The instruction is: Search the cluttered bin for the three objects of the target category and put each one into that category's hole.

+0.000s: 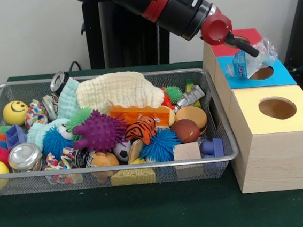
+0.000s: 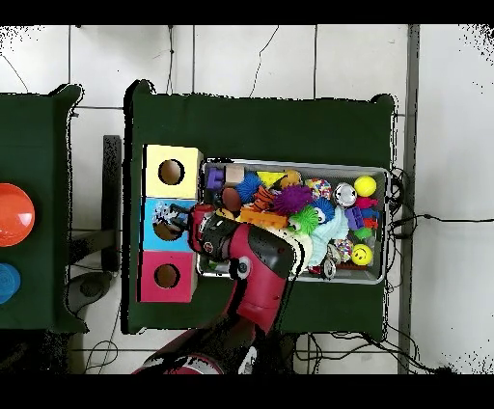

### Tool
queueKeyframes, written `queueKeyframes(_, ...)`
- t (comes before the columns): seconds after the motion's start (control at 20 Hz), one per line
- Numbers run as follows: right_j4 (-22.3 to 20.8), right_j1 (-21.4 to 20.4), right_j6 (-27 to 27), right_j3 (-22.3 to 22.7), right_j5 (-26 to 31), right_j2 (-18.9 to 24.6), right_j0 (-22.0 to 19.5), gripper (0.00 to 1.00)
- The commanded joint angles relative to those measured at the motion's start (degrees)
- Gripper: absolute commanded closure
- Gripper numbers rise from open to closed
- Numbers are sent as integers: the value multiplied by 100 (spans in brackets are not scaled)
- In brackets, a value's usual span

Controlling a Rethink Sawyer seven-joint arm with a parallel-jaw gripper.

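Currently the claw (image 1: 254, 50) grips a crumpled clear plastic bottle (image 1: 249, 61) with a blue label, held just above the hole (image 1: 261, 73) in the blue box (image 1: 282, 74). Red box (image 1: 251, 34) sits behind it, yellow box (image 1: 274, 128) in front. Beside the boxes, the wire bin (image 1: 146, 167) is full of mixed toys, with a purple spiky ball (image 1: 99, 132) near the middle.

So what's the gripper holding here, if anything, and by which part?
The gripper is shut on a crumpled plastic bottle, gripping its upper side, above the blue box and its hole.
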Motion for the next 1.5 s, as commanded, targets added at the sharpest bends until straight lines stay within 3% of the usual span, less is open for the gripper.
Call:
queueKeyframes(0.05,-167,170,-1879,-95,-9,799,-124,100)
queueKeyframes(0.25,-424,-282,-1397,223,185,644,-60,100)
queueKeyframes(0.55,409,-419,-1234,324,12,951,343,100)
queueKeyframes(0.8,786,-498,-1086,350,-14,1047,571,100)
queueKeyframes(1.3,874,-181,-1502,183,96,1081,503,100)
queueKeyframes(1.5,617,-54,-1629,150,189,1080,346,100)
